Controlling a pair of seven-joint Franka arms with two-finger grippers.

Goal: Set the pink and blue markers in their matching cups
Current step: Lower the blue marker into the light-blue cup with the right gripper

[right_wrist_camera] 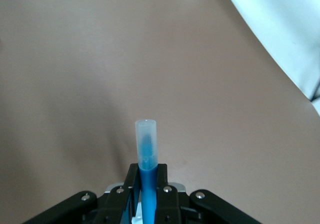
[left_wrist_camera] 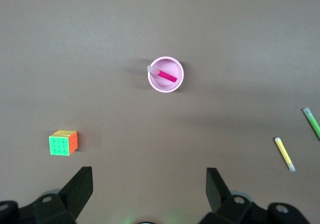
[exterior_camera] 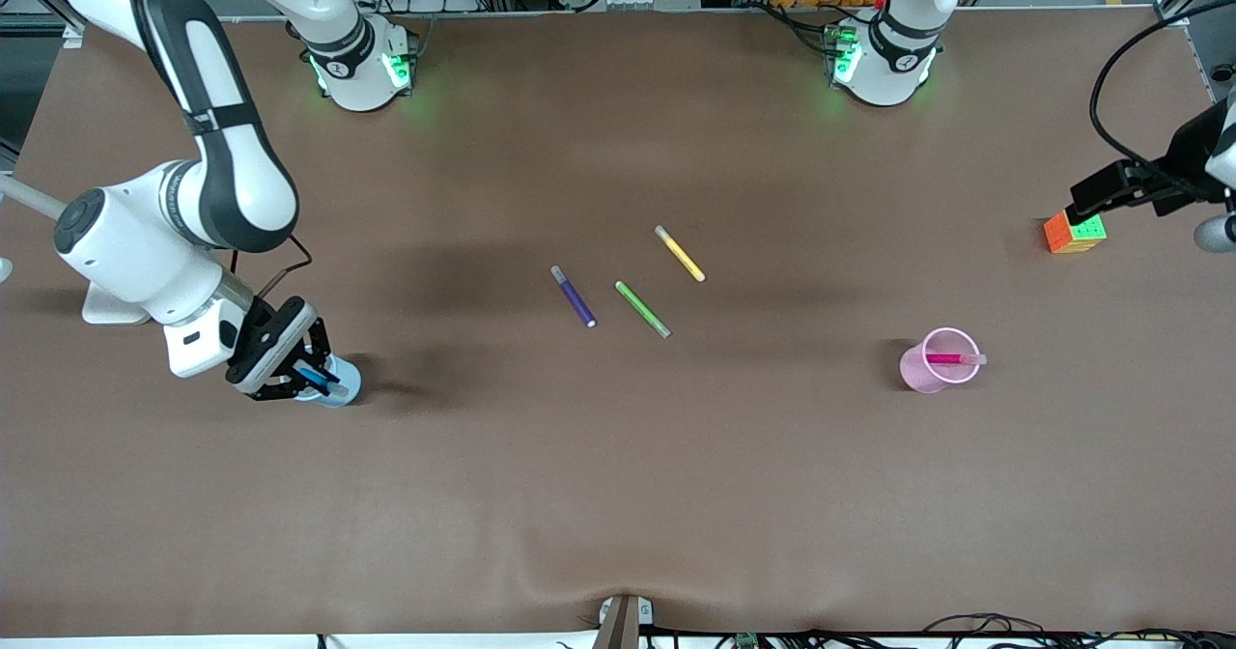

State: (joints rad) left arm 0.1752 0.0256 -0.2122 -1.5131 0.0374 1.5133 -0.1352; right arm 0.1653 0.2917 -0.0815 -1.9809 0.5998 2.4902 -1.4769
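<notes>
Right wrist view: right gripper (right_wrist_camera: 148, 191) jaws clamp the blue marker (right_wrist_camera: 147, 149); left wrist view: left gripper (left_wrist_camera: 149, 184) jaws spread wide, empty.

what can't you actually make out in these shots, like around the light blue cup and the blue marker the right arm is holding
- Light blue mesh cup: front view, mostly hidden by the right gripper; right wrist view shows only a sliver between the fingers.
- Blue felt-tip marker: lower end hidden by the fingers, so whether it has entered the cup is unclear.
- Left gripper: cut off by the front view's edge.
</notes>
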